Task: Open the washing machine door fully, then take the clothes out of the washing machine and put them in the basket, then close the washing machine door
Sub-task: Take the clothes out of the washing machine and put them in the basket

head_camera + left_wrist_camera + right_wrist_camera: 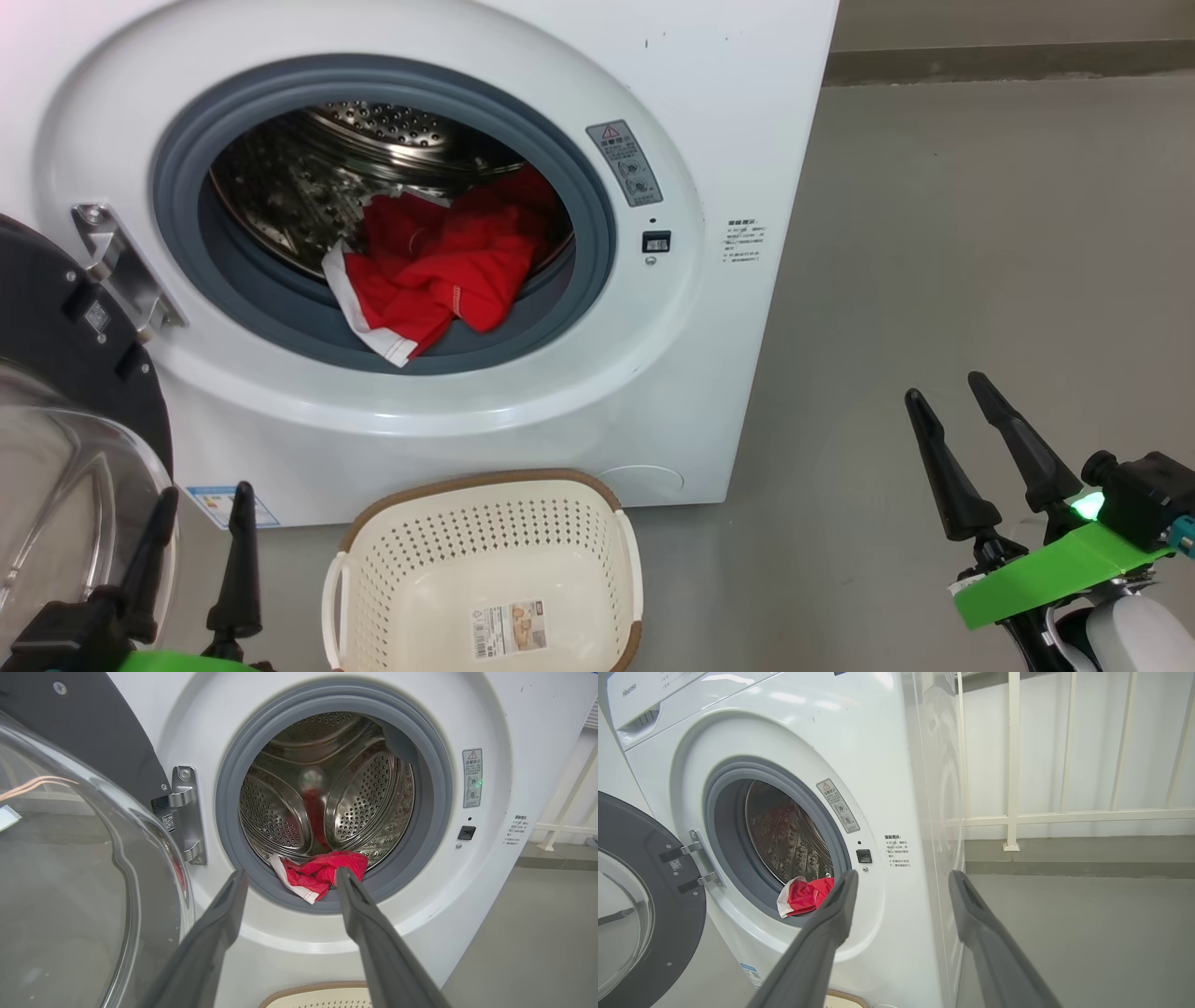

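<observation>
The washing machine door (70,448) stands open; clothes (439,266) lie at the washing machine (728,112) mouth, above the basket (420,560). Left hand (206,495) and right hand (946,387) are spread, holding nothing.

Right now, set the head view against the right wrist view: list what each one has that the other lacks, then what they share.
Head view adds: the basket's perforated inside and the sticker on its base. Right wrist view adds: a white railing beyond the machine's side, and the control panel at its top. Both: the washing machine, the washing machine door standing open, the clothes at the drum mouth, the right pincer open.
</observation>
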